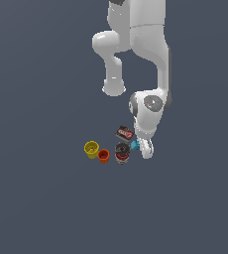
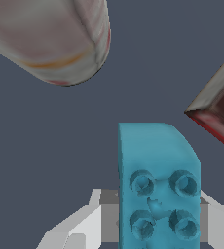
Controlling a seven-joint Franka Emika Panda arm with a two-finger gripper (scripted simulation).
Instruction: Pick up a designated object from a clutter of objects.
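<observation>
From the exterior view's left you see a yellow cup [image 1: 91,149], an orange cup [image 1: 103,156], a dark can [image 1: 122,153] with a red band, then a dark red-black box [image 1: 124,133] behind it. The teal-blue block [image 1: 135,145] is mostly hidden by the arm, which reaches down with the gripper [image 1: 145,149] low beside it. In the wrist view the block [image 2: 158,187] sits between the gripper's fingers [image 2: 87,226]; you cannot tell whether they grip it.

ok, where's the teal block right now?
In the exterior view the teal-blue block sits at the clutter's right edge, beside the red-banded can, below the red-black box, mostly hidden under the gripper; the wrist view shows it between the fingers.
</observation>
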